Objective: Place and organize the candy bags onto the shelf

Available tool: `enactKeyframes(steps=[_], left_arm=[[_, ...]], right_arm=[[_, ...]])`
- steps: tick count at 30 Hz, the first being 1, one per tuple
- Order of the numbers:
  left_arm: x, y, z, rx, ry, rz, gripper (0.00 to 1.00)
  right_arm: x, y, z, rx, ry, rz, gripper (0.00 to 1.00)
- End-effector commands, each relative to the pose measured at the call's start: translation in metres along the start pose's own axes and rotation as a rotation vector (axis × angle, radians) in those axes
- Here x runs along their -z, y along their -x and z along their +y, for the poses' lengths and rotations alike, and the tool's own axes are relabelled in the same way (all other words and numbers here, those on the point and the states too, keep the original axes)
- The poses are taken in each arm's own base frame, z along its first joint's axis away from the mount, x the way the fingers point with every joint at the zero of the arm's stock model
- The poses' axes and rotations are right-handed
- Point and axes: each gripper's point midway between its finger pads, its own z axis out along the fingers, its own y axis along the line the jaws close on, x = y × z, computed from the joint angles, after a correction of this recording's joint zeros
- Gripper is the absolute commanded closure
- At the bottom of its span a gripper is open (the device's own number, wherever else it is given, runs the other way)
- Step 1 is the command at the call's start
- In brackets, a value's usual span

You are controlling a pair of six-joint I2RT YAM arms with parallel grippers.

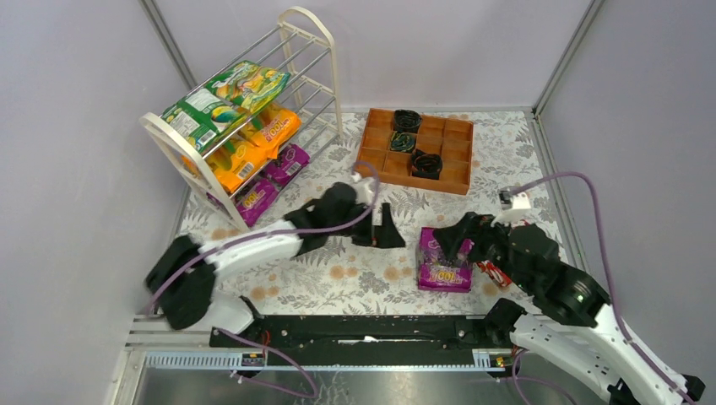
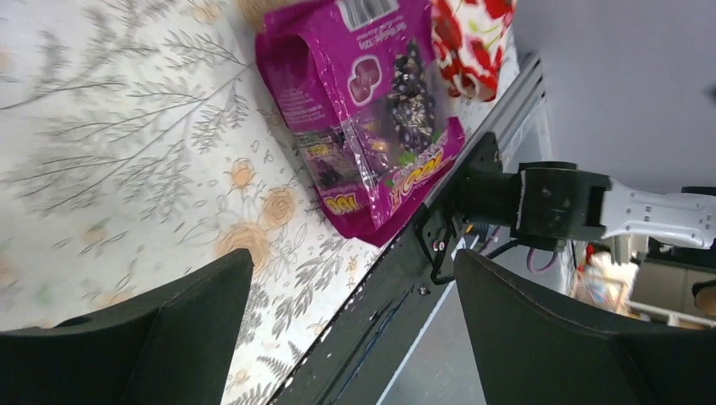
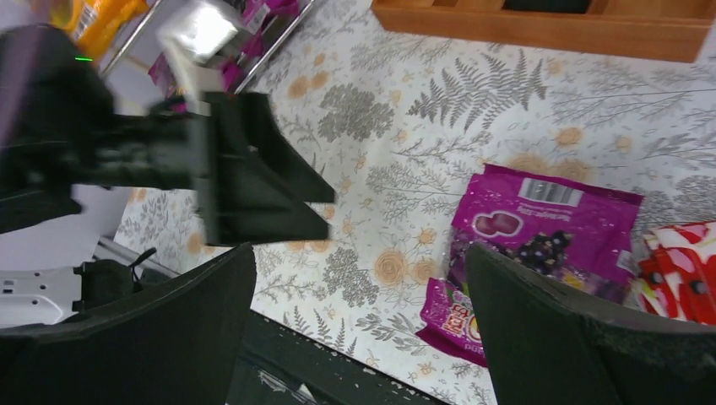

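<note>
The shelf (image 1: 333,78) is cream-white with silver rods. Its green bags (image 1: 226,94) bear fruit print, beside orange bags (image 1: 253,145) and purple bags (image 1: 272,179). The loose bag (image 1: 445,263) is purple with grapes. The cloth (image 1: 355,278) shows grey ferns and tan flowers.

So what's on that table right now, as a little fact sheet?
Shelf: green bags top, orange bags middle, purple bags bottom
Loose on table: one purple bag beside floral package
Left gripper: open, empty
Right gripper: open, empty, near the loose bag
Wooden tray: two black coils, one green coil
</note>
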Motion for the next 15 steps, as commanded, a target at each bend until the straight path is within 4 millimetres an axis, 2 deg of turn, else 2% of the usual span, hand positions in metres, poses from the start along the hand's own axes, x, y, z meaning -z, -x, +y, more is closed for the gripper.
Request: enactKeyframes(steps=[1,7,9,13,15], left_arm=[[-0.047,0.002,-0.032,0.027,-0.125,0.112,0.07],[-0.109,0.001,-0.014,0.052,-0.102,0.211,0.07],[-0.127,0.007,-0.012,0.051,-0.103,0.213,0.07],[-0.154,0.005,0.016,0.038,0.0,0.25,0.13],[-0.162,0.001,0.022,0.05,0.008,0.267,0.18]], right_arm=[[0.017,0.013,-0.02,-0.001,-0.078,-0.075,0.0],[0.028,0.015,-0.026,0.01,-0.091,-0.084,0.0],[0.03,0.012,-0.027,0.002,-0.081,-0.087,0.0],[0.035,0.01,-0.028,-0.018,-0.066,-0.1,0.0],[0.038,0.012,-0.026,-0.027,-0.05,-0.111,0.0]])
